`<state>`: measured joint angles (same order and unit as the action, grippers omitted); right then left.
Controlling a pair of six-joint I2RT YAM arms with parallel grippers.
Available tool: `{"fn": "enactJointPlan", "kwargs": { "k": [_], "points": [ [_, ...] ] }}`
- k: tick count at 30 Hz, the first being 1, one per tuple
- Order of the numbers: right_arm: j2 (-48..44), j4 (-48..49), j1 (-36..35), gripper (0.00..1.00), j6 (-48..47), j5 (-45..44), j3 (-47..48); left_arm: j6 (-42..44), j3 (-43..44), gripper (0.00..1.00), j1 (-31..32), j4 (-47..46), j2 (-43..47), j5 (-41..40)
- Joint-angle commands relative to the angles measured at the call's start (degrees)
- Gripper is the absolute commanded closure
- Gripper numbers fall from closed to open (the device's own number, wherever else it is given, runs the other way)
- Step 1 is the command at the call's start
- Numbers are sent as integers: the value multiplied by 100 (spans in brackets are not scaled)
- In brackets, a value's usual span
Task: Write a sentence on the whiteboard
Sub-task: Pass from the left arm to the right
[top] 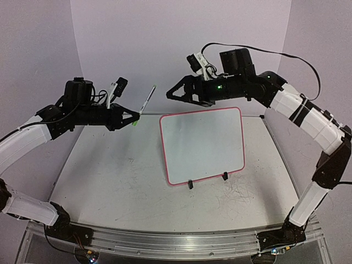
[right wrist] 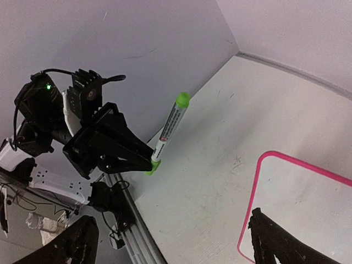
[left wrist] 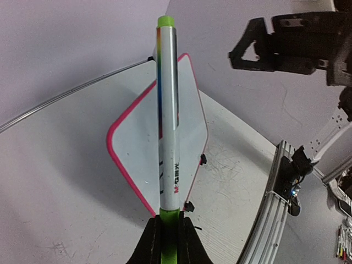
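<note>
Top external view is showing the small rectangular white whiteboard with a pink rim (top: pixel 202 144) propped on black clip feet, right of centre on the scribbled grey bench (top: pixel 110 176), with open bench lying to its left and front. Left jaws are pinching a silver, green-capped marker (top: pixel 147 100) near the board's upper left corner. Right jaws are hanging spread above its top edge, apart from the marker.

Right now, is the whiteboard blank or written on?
Blank. The whiteboard shows a plain white face inside its pink rim in the top and left wrist views; no writing.
</note>
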<state>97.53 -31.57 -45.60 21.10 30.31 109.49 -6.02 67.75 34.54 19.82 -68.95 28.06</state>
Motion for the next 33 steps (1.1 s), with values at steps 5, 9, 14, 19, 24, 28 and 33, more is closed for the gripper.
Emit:
{"fn": "enactJointPlan", "kwargs": {
  "k": [5, 9, 14, 19, 24, 28, 33],
  "points": [
    [398, -95, 27, 9, 70, 1439, -145, 248, -358, 100, 659, -165, 157, 583],
    [569, -110, 26, 13, 51, 1878, -199, 260, -487, 100, 894, -142, 168, 568],
    [733, -148, 21, 25, -83, 2410, -366, 235, -618, 100, 1156, -128, 181, 525],
    [783, -194, 5, 34, -239, 2841, -531, 224, -713, 100, 1275, -68, 196, 484],
    [792, -256, -36, 40, -414, 3113, -719, 237, -735, 100, 1365, -32, 161, 489],
    [778, -292, -59, 47, -550, 3321, -865, 265, -726, 100, 1384, 4, 134, 502],
    [827, -297, -77, 54, -640, 3450, -911, 291, -684, 100, 1463, 53, 44, 544]
  ]
}}
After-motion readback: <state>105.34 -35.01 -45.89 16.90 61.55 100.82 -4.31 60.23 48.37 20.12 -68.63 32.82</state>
